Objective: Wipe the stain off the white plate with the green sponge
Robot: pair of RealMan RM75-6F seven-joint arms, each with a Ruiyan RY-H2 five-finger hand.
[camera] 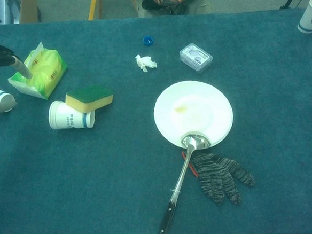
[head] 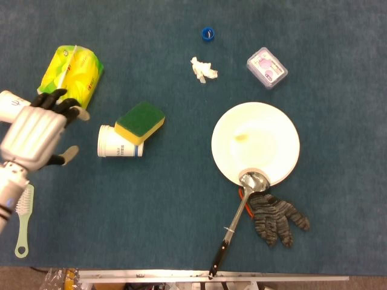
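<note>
The white plate lies right of centre with a small yellowish stain on its left half. The green sponge, yellow underneath, leans on a tipped paper cup. My left hand hovers at the left, well left of the sponge, fingers spread and empty; only its fingertips show in the chest view. My right hand is out of both views.
A ladle rests its bowl on the plate's near rim, over a grey glove. A yellow tissue pack, another cup, a brush, crumpled paper, a blue cap and a small box lie around.
</note>
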